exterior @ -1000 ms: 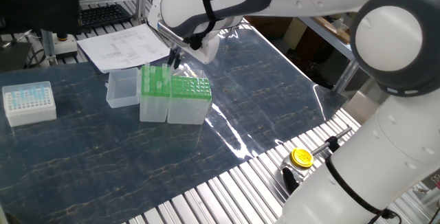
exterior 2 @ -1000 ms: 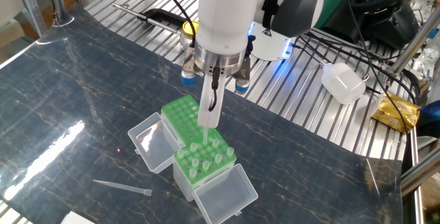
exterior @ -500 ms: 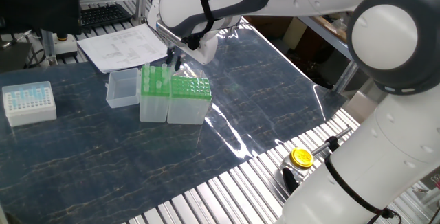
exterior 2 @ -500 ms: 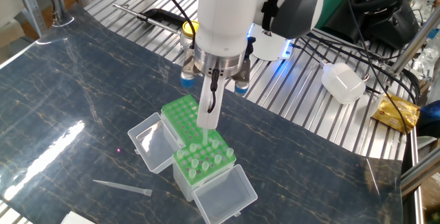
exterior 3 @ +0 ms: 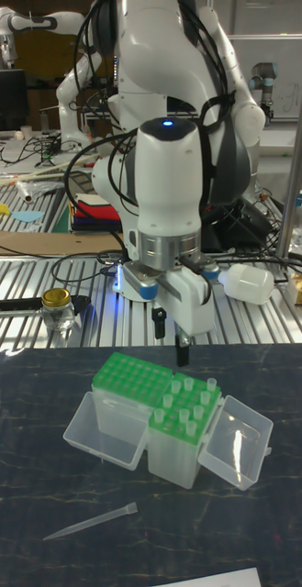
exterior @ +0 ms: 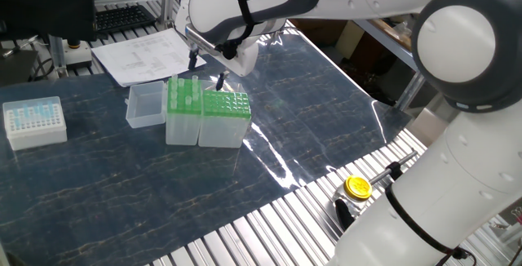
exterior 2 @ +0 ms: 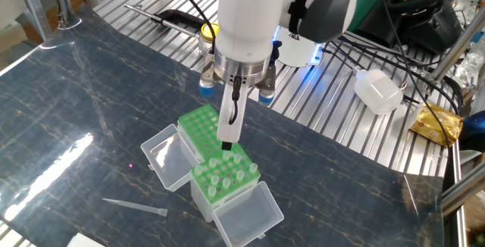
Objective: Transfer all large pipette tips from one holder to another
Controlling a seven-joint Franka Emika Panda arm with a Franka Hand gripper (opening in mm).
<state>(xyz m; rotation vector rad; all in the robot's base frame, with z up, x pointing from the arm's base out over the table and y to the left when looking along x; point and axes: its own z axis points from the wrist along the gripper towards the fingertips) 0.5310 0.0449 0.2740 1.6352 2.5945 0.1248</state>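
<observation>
The wider holder (exterior: 226, 104) (exterior 2: 198, 120) (exterior 3: 128, 373) with its flat green grid top stands against the narrower, taller green-topped holder (exterior: 183, 96) (exterior 2: 226, 176) (exterior 3: 186, 410). Several large pipette tips (exterior 2: 216, 179) (exterior 3: 189, 394) stand upright in the narrower one. One more tip (exterior 2: 136, 207) (exterior 3: 89, 523) lies flat on the table in front of the boxes. My gripper (exterior: 207, 70) (exterior 2: 226, 145) (exterior 3: 169, 337) hangs just above the seam between the two holders. It is open, fingers apart, with nothing between them.
Clear hinged lids (exterior 2: 170, 155) (exterior 2: 250, 213) lie open on either side of the holders. A white box of pale-blue tips (exterior: 34, 122) sits at the far left, papers (exterior: 147, 54) behind. A yellow-capped jar (exterior: 356, 187) and a white bottle (exterior 2: 377, 89) rest on the metal slats.
The fingers were shut on a large tip over the narrower holder. They have now spread apart, and the tip no longer hangs below them.
</observation>
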